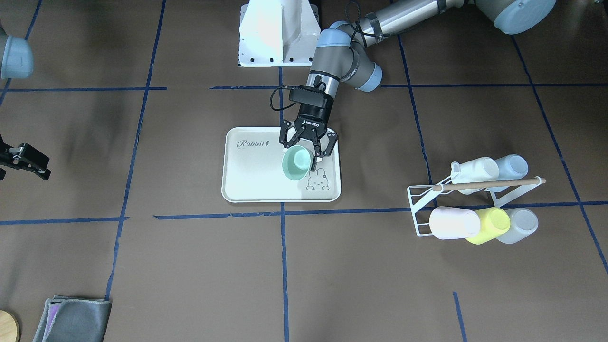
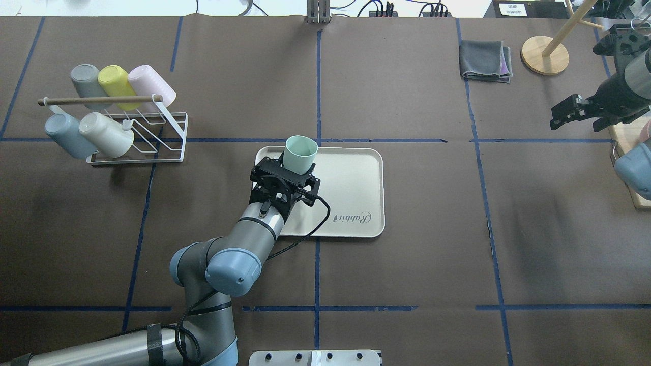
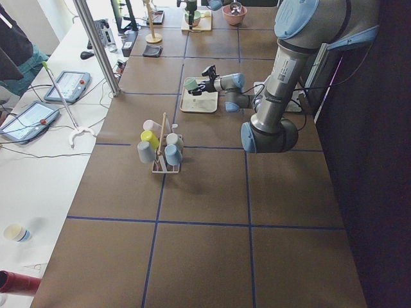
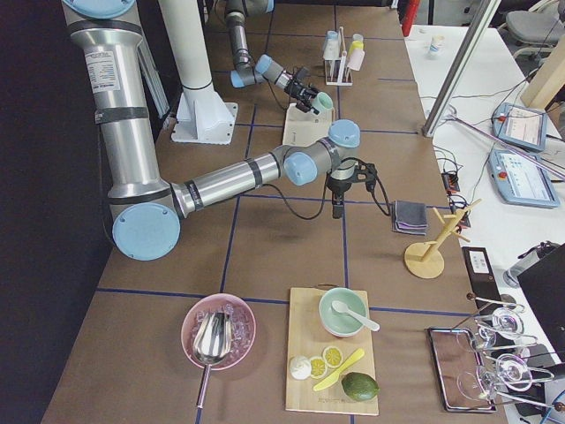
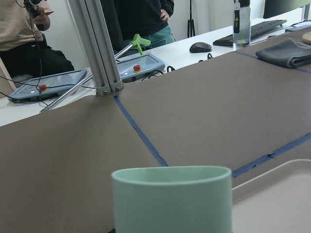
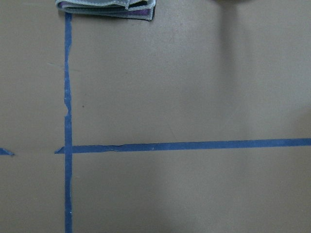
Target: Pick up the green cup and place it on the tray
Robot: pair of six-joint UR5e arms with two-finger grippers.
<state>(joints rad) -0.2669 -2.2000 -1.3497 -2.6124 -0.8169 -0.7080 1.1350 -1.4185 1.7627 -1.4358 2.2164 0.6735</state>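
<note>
OK, left gripper (image 2: pixel 292 173) is over the tray (image 1: pixel 251 183) w/ the green cup (image 1: pixel 297 164) in it: fingers (image 1: pixel 327 146) clamped on the cup's lower wall from both sides, mouth up. In the front cam the cup sits over the tray's half on the robot's left, just beside the bunny drawing (image 1: pixel 317 181). Overhead it reads nearer the tray's far left corner. Both side cams make it look raised off the tray, but the base is hidden, so contact w/ the tray I can't tell. Left wrist cam: cup rim fills bottom centre, tray rim at lower right, brown surface (image 2: pixel 407 264) w/ blue tape lines beyond.

Right gripper (image 2: pixel 572 113) hangs well apart, out at the surface's right edge. I only get it side-on and partly cropped, so fingers apart or together I can't tell. Its wrist cam looks straight down at a tape cross, w/ a folded grey cloth (image 6: pixel 104 7) at the top edge.

Misc: white rack (image 2: pixel 137 147) holding a yellow cup (image 2: pixel 114 80) and other pale cups, on the robot's left, well apart from the tray. Wooden stand (image 2: pixel 544 55) just beside the cloth.
</note>
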